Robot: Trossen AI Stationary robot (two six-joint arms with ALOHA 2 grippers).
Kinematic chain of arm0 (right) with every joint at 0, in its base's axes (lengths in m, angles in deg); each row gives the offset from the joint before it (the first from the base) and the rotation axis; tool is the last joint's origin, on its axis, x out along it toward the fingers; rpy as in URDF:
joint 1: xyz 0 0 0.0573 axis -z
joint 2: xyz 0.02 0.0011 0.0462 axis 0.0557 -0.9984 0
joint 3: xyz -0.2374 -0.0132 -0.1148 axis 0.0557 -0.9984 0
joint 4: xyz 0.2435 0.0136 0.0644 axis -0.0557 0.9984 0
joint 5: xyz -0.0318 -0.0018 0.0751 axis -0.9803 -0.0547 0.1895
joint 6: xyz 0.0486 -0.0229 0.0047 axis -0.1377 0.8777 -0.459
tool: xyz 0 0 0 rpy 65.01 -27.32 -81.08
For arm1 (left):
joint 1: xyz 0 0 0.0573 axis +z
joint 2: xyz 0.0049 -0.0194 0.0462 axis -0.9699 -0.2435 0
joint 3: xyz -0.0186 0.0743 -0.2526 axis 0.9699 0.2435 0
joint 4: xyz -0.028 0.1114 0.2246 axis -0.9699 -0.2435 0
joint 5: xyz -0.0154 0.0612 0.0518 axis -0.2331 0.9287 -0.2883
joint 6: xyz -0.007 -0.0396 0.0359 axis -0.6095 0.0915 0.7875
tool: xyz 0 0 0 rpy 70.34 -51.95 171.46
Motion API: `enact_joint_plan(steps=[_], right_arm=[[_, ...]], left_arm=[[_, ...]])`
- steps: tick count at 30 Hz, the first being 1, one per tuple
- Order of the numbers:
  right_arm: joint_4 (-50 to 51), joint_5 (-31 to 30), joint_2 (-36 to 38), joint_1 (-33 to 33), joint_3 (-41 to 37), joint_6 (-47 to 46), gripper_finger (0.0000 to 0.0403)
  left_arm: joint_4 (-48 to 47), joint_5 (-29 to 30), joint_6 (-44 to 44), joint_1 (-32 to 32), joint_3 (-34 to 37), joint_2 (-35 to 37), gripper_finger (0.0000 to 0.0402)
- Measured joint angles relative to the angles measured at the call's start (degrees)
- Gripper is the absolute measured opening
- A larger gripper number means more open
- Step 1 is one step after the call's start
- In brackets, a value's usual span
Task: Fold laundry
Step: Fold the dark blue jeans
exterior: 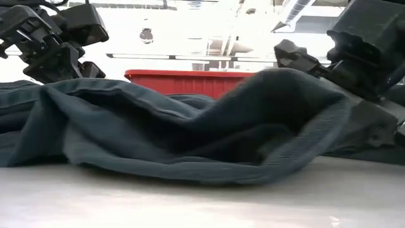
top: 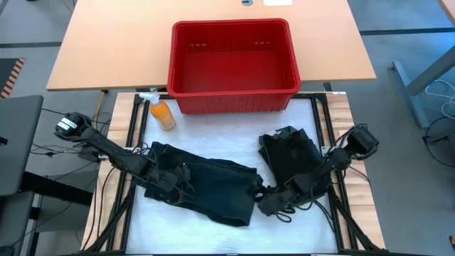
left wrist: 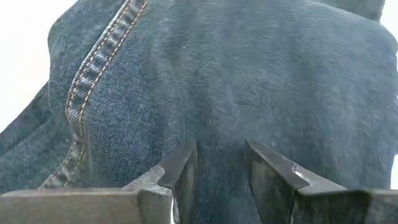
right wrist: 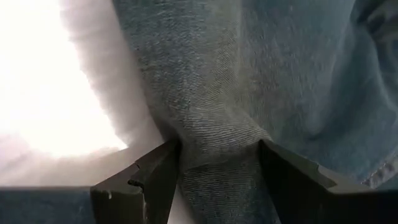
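Note:
The laundry here is a dark denim garment (top: 206,185) with an orange-stitched seam (left wrist: 93,81). It lies crumpled across the middle of the white mat (top: 213,238). My left gripper (top: 173,179) is on its left part and is shut on cloth (left wrist: 217,180). My right gripper (top: 269,198) is at its right end, shut on a gathered bunch (right wrist: 217,180). A second dark heap of laundry (top: 290,153) rests on the mat just behind my right gripper, untouched. My left gripper pinches a ridge of denim (left wrist: 217,149) between its two fingers, a little to one side of the stitched seam. The fingers slant down from the table's left. The cloth around them lies slack on the mat. My right gripper pinches a gathered, narrowed bunch of the garment (right wrist: 217,146) between its two fingers; how many layers, I cannot tell. The fingers slant down from the table's right. In the low view the cloth rises in a hump (exterior: 291,88) at this gripper, its lower fold on the mat.
A red plastic basket (top: 233,64) stands at the far edge of the mat, also seen behind the cloth as the basket (exterior: 183,82). An orange bottle (top: 162,114) stands at its left front corner. Bare mat lies along the near edge.

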Motion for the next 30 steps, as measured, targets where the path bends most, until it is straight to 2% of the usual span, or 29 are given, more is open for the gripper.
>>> enact_joint_plan(steps=[5, 8, 11, 14, 15, 19, 23, 27, 30], right_arm=[[-10.82, -1.63, -5.37, 0.60, 0.62, 3.77, 0.0249], [-12.90, -2.47, -7.34, 1.39, 2.17, 3.93, 0.0230], [-11.56, -1.84, -6.92, 1.44, 3.25, 4.35, 0.0163], [-5.57, -0.58, -2.02, 0.65, 4.31, 6.86, 0.0054], [-1.87, -0.58, 0.48, 0.33, 5.00, 6.87, 0.0032], [15.41, -0.52, 12.25, -1.18, 8.30, 1.00, 0.0035], [24.42, 1.24, 22.31, -3.53, 11.15, -5.92, 0.0031], [30.28, 2.80, 26.08, -4.91, 11.52, -12.34, 0.0026], [31.95, 2.09, 26.24, -5.49, 11.49, -12.90, 0.0026]], left_arm=[[-0.32, 0.04, -0.45, 0.00, 0.02, 0.00, 0.0125], [-1.17, -0.01, -0.49, 0.00, 0.02, 0.00, 0.0125], [-2.39, -0.17, -0.47, 0.00, 0.02, 0.00, 0.0125], [-3.23, -0.29, 0.82, 0.00, 0.02, 0.29, 0.0125], [-3.42, -0.31, 1.35, 0.01, 0.02, 0.58, 0.0125], [-3.88, -0.10, 3.71, 0.35, 0.00, 2.99, 0.0125], [-6.97, 3.53, 5.15, 1.14, -0.09, 7.86, 0.0125], [-12.99, 9.40, 3.12, 2.13, -0.05, 11.69, 0.0125], [-7.79, 11.60, 3.79, 2.39, 0.00, 15.25, 0.0125]])
